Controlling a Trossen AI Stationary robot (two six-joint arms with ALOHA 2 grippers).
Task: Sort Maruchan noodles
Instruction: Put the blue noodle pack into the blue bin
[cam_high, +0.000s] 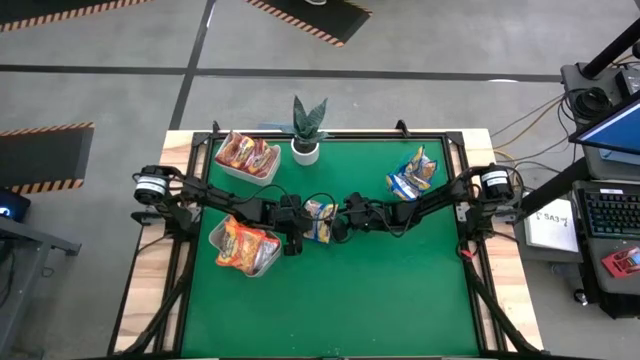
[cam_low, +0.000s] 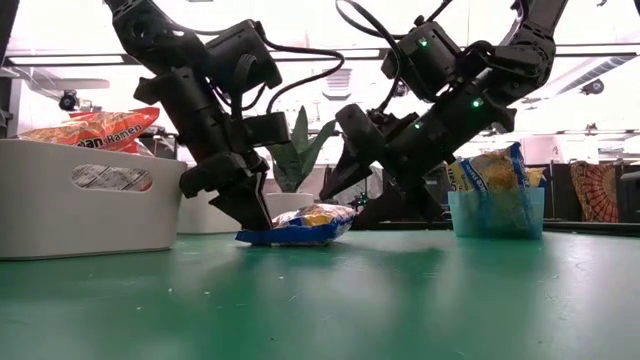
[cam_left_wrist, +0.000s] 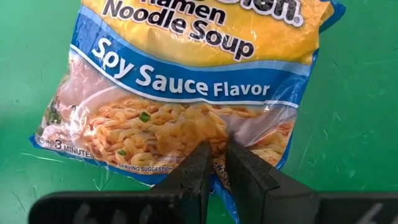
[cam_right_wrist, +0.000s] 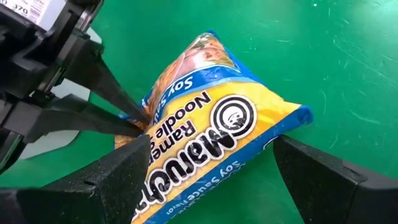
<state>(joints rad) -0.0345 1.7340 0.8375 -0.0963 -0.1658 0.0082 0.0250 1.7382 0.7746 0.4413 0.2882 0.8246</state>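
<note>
One blue-and-yellow Maruchan noodles packet (cam_high: 320, 220) lies at the table's middle between my two grippers. My left gripper (cam_left_wrist: 216, 163) comes from the table's left and is shut on the packet's near-left end. My right gripper (cam_right_wrist: 214, 180) comes from the right and is open. Its fingers stand on either side of the packet's other end (cam_right_wrist: 249, 143); whether they touch it I cannot tell. More blue-and-yellow packets (cam_high: 413, 173) stand in a bin at the far right. Orange-red packets (cam_high: 245, 245) and red ones (cam_high: 247, 153) fill two white trays on the left. My left gripper pinches the packet's sealed bottom edge (cam_left_wrist: 214, 177), below the noodle picture, between its two fingertips. The fingers slant down from the table's left (cam_low: 250, 210). The packet lies almost flat, printed face up, its held end low by the table (cam_low: 262, 238).
A potted plant (cam_high: 307, 128) stands at the far edge between the far white tray (cam_high: 232, 168) and the blue bin (cam_low: 495, 212). The near white tray (cam_low: 90, 195) sits close to my left arm. Bare green mat (cam_high: 340, 300) spreads toward the near edge.
</note>
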